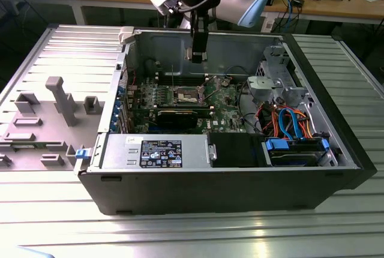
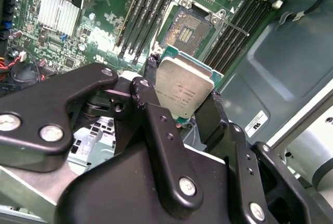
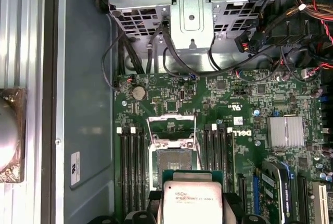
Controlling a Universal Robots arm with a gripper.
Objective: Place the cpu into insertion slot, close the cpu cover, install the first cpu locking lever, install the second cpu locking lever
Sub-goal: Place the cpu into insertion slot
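My gripper (image 1: 197, 55) hangs inside the open computer case (image 1: 210, 193), over the motherboard (image 1: 227, 98), with the cpu (image 2: 182, 88) pinched between my fingers (image 2: 208, 114). The cpu is above the insertion slot (image 3: 173, 164), apart from it and off to one side. Memory slots (image 3: 131, 164) flank the slot on two sides. The cpu cover (image 3: 171, 117) stands raised at the slot's edge farthest from the cpu. The power supply (image 1: 156, 150) lies along the case's near wall, and the drive cage (image 1: 273, 87) is at the exterior view's right.
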